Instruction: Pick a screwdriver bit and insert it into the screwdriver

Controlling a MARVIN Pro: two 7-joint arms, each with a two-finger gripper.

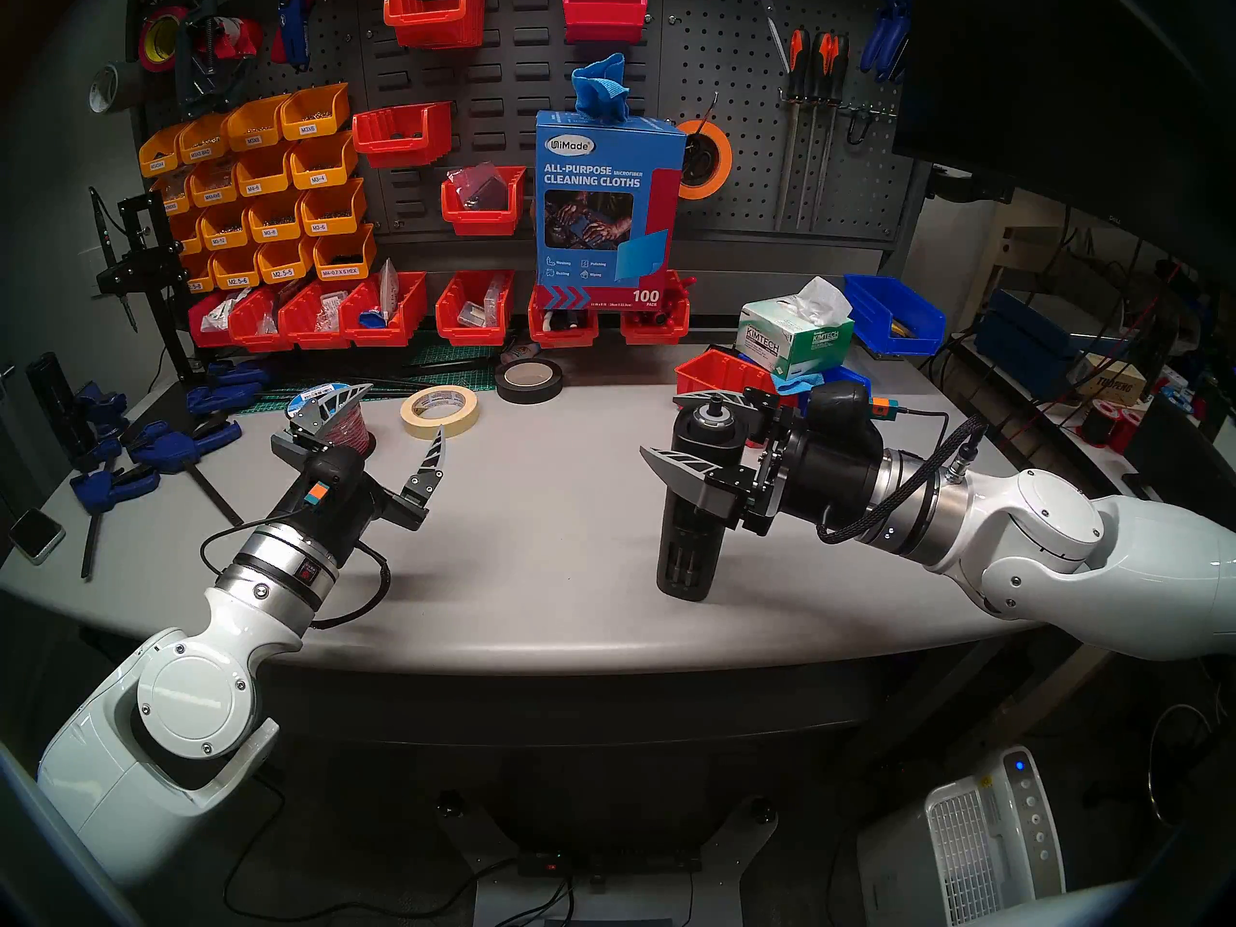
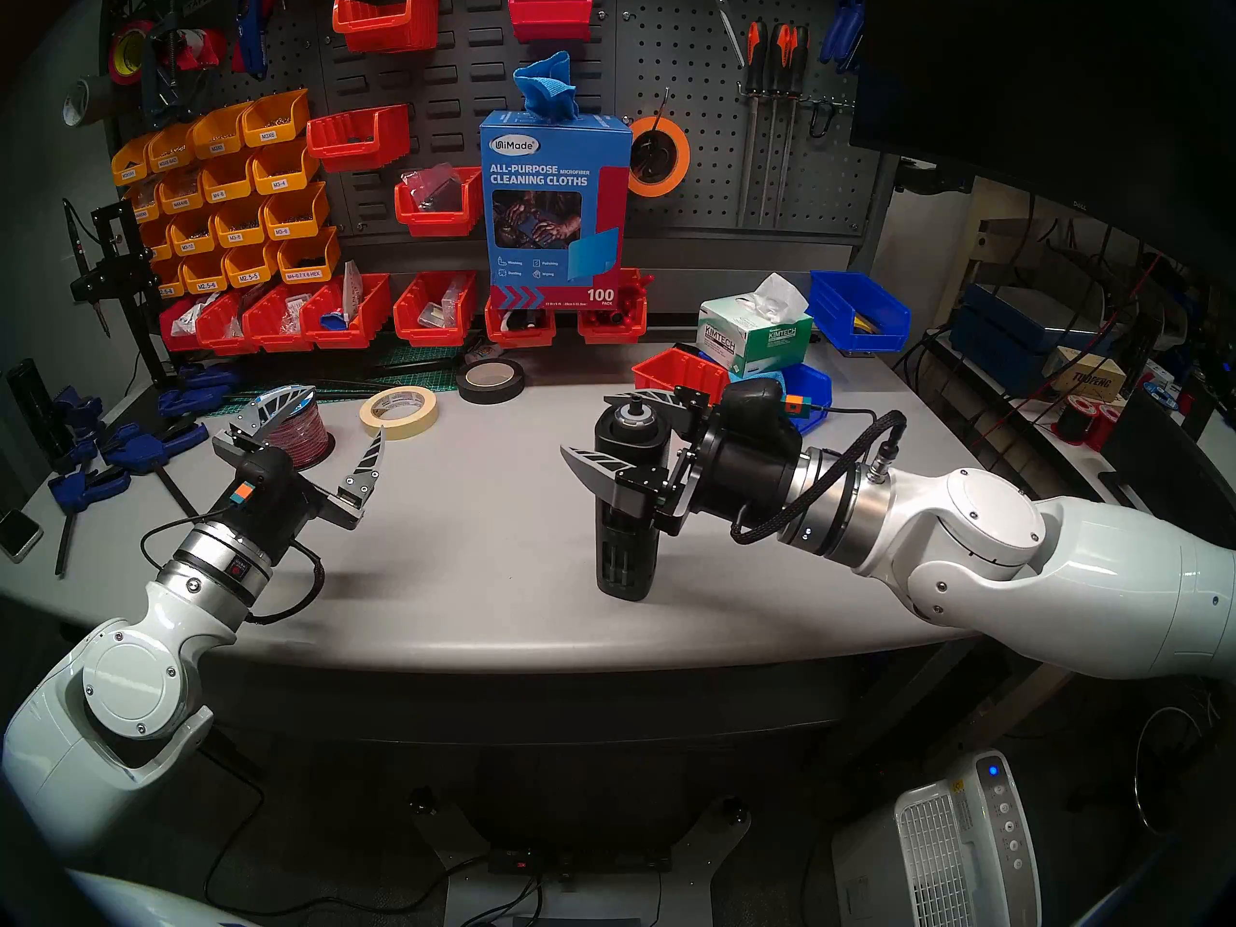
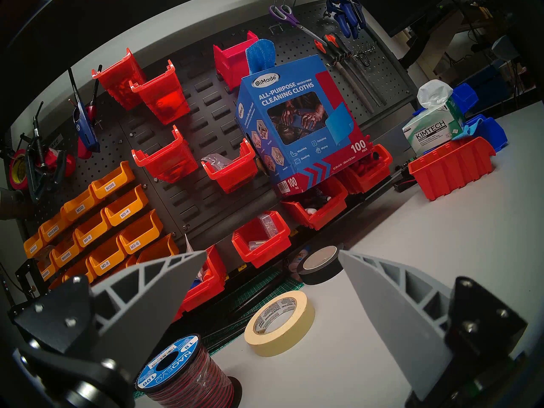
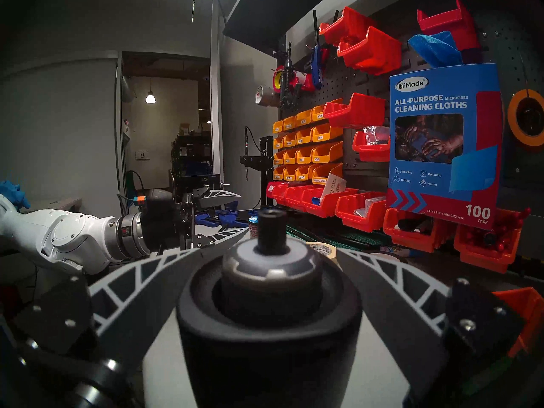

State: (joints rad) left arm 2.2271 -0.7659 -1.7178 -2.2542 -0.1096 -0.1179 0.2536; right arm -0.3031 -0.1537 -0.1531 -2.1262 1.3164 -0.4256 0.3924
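The grey, round-fronted bench (image 1: 568, 538) carries everything. At its back edge a tall blue cardboard carton of cleaning cloths (image 1: 608, 203) rests on red plastic bins.

Over the bench's right half the right claw (image 1: 659, 425) lies level, one ribbed grey finger behind and one in front of the screwdriver's upper part. The wrist view shows the two fingers passing either side of the tool, but I cannot tell whether they press on it or stand just clear.

Over the left half the left claw (image 1: 406, 407) is spread wide with nothing between its fingers.

The screwdriver (image 1: 692, 551), a thick black rounded column with a silver ring and socket on top and vertical slots low down, stands upright on the bench near the front edge, right of the middle.

Toward the back left lie a spool of red-and-black wire (image 1: 348, 430), a beige masking-tape roll (image 1: 439, 410) and a black tape roll (image 1: 528, 378), each flat on the surface.
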